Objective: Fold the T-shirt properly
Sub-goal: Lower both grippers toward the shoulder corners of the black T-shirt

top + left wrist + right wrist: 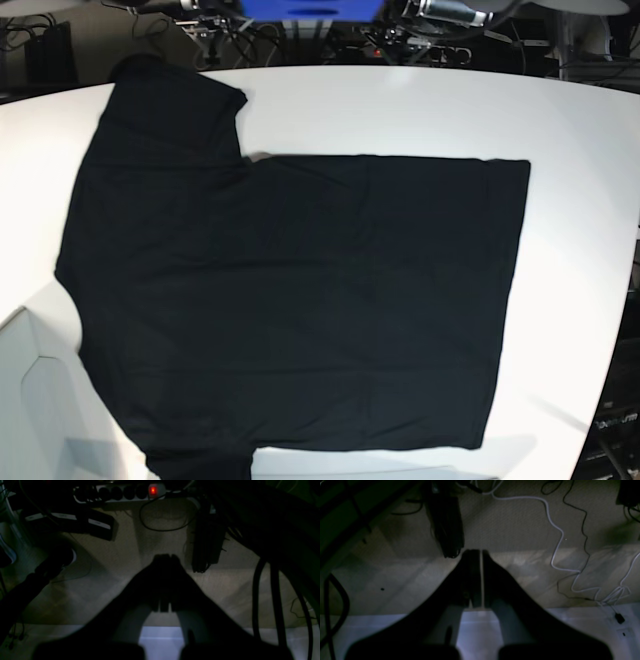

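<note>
The black T-shirt (300, 300) lies spread flat on the white table (580, 150) in the base view. Its hem is to the right and its sleeves are at the upper left (170, 100) and lower left. No label or print shows. Both grippers appear at the top edge of the base view. In the left wrist view my left gripper (164, 557) is shut and empty, held past the table edge (160, 640) above the floor. In the right wrist view my right gripper (480, 552) is shut and empty, with only a thin slit between its fingers, also past the table edge (480, 630). The shirt is out of both wrist views.
A power strip with a red light (152, 490) and black cables lie on the beige floor. A white cable (555, 530) and a black table leg (447, 522) show in the right wrist view. A white object (30, 400) sits at the table's lower left.
</note>
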